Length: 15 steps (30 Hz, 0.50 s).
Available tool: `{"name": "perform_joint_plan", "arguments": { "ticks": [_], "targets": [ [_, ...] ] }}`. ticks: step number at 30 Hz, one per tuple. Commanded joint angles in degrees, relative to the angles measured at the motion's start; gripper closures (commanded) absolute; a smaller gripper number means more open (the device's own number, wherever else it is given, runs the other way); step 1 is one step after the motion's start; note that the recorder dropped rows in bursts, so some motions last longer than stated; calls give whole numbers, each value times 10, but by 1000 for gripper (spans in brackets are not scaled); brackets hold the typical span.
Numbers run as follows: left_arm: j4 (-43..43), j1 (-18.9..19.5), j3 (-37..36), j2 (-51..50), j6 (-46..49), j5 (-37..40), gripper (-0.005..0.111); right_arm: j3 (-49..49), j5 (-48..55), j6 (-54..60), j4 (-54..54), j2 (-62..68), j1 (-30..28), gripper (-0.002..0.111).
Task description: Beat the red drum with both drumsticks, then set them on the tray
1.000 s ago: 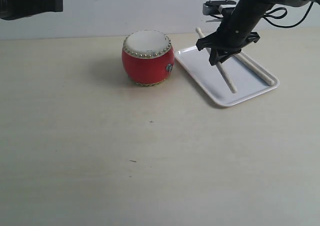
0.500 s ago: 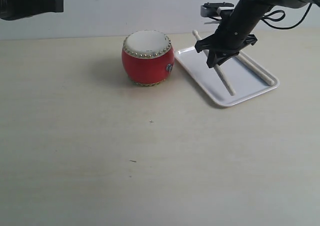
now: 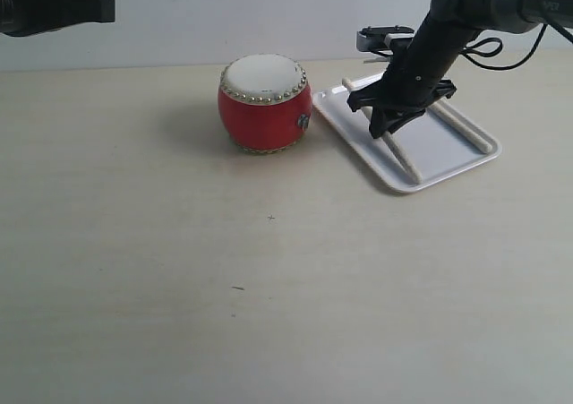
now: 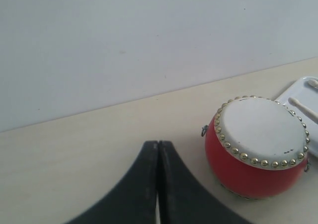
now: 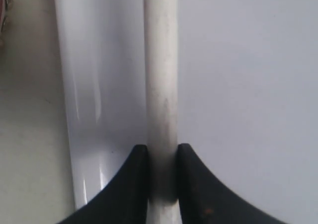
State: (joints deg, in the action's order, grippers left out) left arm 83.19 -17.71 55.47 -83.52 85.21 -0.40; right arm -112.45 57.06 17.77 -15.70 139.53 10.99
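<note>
The red drum (image 3: 265,104) stands on the table left of the white tray (image 3: 452,149). My right gripper (image 3: 387,123) is low over the tray's near-left part, shut on one drumstick (image 3: 407,160) that lies along the tray. In the right wrist view its fingers press both sides of that drumstick (image 5: 161,60) just above the tray (image 5: 238,85). The second drumstick (image 3: 464,126) rests on the tray's far side. My left gripper (image 3: 106,8) hangs high at the back left, shut and empty; its wrist view shows the gripper (image 4: 158,145), the drum (image 4: 256,147) and a tray corner (image 4: 299,90).
A pale wall rises behind the beige table (image 3: 269,270). The right arm and its cables (image 3: 501,28) reach in from the upper right above the tray.
My right gripper has sunk and shifted slightly left with the drumstick, bringing it down along the tray. The left gripper, the drum and the other stick have stayed put.
</note>
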Motion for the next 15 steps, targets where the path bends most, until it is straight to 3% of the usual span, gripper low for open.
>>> {"name": "perform_joint_plan", "arguments": {
  "ticks": [1, 4, 12, 15],
  "targets": [
    [-1, -3, -2, 2, 3, 4, 107, 1, -1, 5, -3, -3, -2, 108],
    [-1, -3, -2, 2, 3, 4, 107, 1, -1, 5, -3, -3, -2, 103],
    [-1, -3, -2, 2, 3, 4, 107, 1, -4, 5, -4, -3, -2, 74],
    [-1, -3, -2, 2, 3, 4, 107, 1, -6, 5, -8, -3, -2, 67]
  ]
}}
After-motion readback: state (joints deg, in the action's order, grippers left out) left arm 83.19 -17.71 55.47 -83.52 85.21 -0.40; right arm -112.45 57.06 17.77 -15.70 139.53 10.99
